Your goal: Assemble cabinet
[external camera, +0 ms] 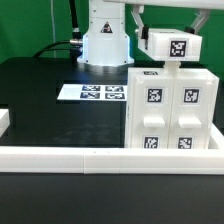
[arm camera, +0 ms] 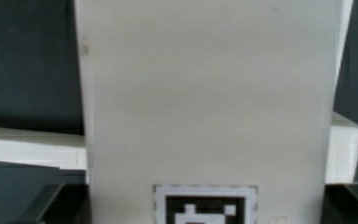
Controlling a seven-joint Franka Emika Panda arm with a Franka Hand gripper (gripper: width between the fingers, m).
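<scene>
The counter (external camera: 40, 100) is a flat, matte black surface that fills most of the exterior view. Behind it stands a green backdrop (external camera: 25, 25). The white arm base (external camera: 105, 40) is mounted at the far edge of the counter. A long, low white rail (external camera: 60, 155) runs along the near edge and turns up the exterior view's right side. The marker board (external camera: 103, 92) lies flat just in front of the arm base.

The cabinet (external camera: 170, 115) stands upright at the exterior view's right, inside the rail corner. It is a tall white box, and its facing side carries four black-and-white square tags in two columns. A smaller tagged block (external camera: 172, 45) is held above the box by the gripper's fingers, at the end of the arm.

In the wrist view, a white panel (arm camera: 202, 100) with one tag at its near end fills the centre. The tool (arm camera: 202, 205) stands spread, with dark fingers (arm camera: 43, 205) flanking this panel. The fingers pinch it.
</scene>
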